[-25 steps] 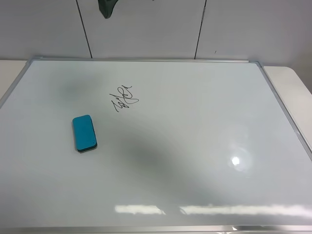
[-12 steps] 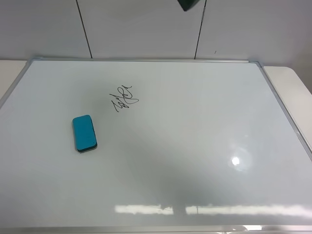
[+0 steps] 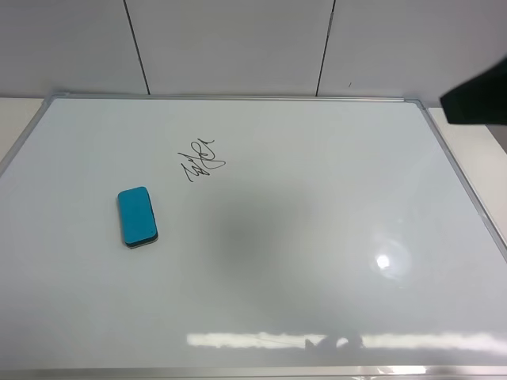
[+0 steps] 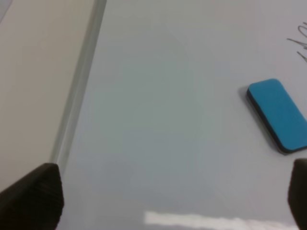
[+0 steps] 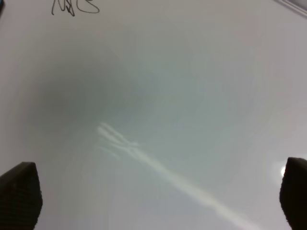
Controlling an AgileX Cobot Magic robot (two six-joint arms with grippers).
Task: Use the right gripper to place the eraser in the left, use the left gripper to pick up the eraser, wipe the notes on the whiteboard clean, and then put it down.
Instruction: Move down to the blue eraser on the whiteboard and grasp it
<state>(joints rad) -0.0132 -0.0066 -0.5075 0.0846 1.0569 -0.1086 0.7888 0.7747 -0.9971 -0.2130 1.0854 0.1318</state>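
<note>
Lying flat on the whiteboard (image 3: 317,237), teal face up and dark felt down, the eraser (image 3: 137,215) sits at about nine o'clock from the board's centre in the high view, well inside the silver frame (image 3: 238,97). The notes (image 3: 203,160) are at roughly one o'clock from the eraser, near it but apart, with every stroke intact.

The left gripper (image 4: 163,201) is spread wide. Its two fingertips stand far apart with only bare board between them, and it grips nothing. The eraser (image 4: 278,112) lies ahead of it and off to one side, untouched. The right gripper (image 5: 156,196) is just as wide and empty, over bare glossy board, with the scribble (image 5: 74,5) far ahead of it and only a sliver of the eraser at the top left edge of its view.

In the high view a dark shape (image 3: 478,93) cuts in at two o'clock, past the board's corner. It is probably part of an arm, but it is too blurred to say which.

Since the eraser already rests on the left half, the hand-over step looks finished. Left to do are the left claw's pick-up, the wipe across the notes and the setting down.
</note>
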